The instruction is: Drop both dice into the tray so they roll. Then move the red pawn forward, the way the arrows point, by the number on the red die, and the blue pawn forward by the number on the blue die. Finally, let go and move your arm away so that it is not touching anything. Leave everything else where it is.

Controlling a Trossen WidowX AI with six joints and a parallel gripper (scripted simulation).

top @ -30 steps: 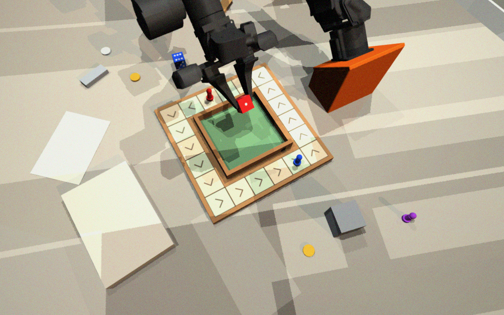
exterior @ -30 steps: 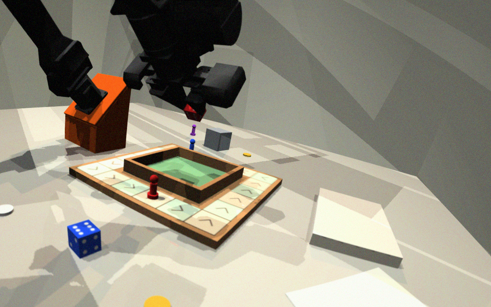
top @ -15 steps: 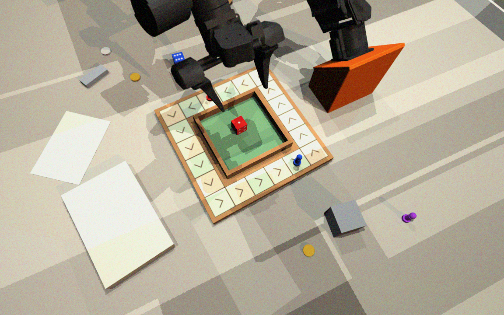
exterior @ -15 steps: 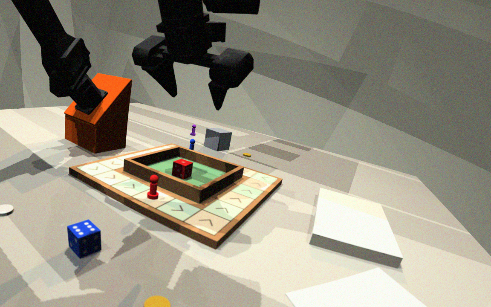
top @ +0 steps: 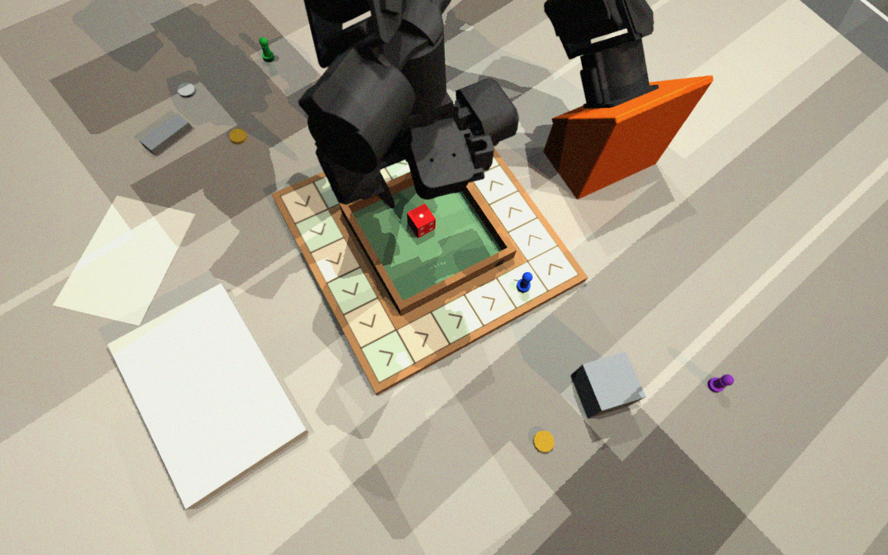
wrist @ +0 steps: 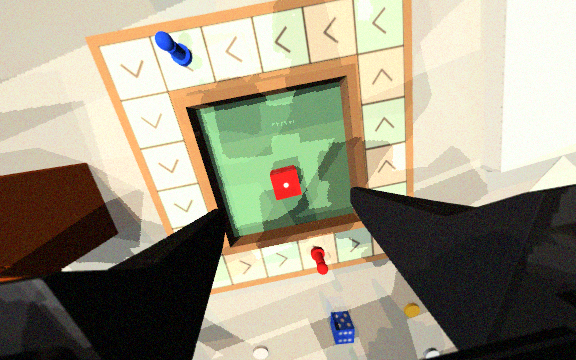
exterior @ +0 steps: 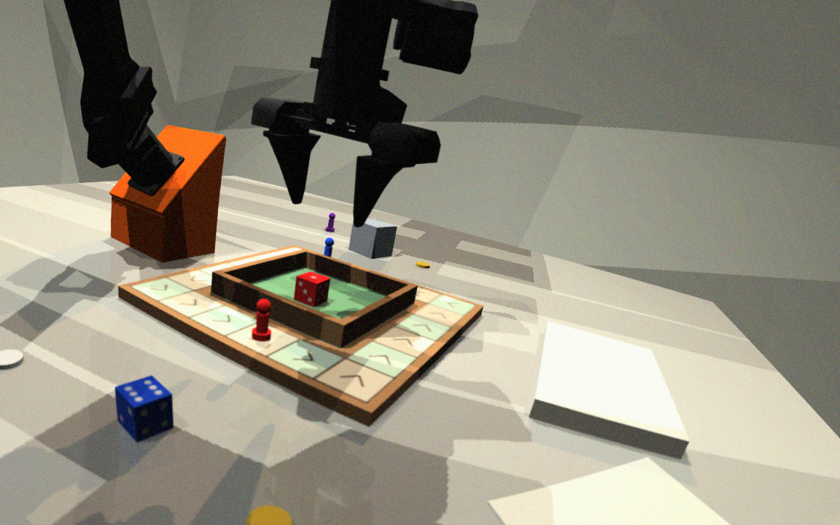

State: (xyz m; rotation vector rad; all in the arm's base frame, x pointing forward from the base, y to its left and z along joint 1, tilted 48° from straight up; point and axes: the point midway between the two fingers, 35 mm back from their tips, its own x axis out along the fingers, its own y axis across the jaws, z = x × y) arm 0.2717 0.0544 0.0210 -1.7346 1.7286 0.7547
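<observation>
Top view: gripper point(top: 391, 201) hangs over the tray point(top: 496, 227), mostly hidden by the arm; red die point(top: 421, 220) lies on the green floor just off the fingertips, one pip up. Blue pawn point(top: 524, 280) stands on the track well beyond the fingers. Exterior view: fingers point(exterior: 294, 168) spread wide with nothing between them, high above the tray; red die directly below them, red pawn point(exterior: 262, 319) on the near track, blue die point(exterior: 144, 407) on the table well short of the board. Wrist view: both fingers frame the tray, red die seen in the gap between them, red pawn and blue die lower in the picture, toward the finger roots. Judgement: the blue die looks rigid, light, smooth-faced, likely to slip if pinched on edges; take it across two opposite flat faces, squarely. Pawns look top-heavy and tippy; grip at the narrow stem.
</observation>
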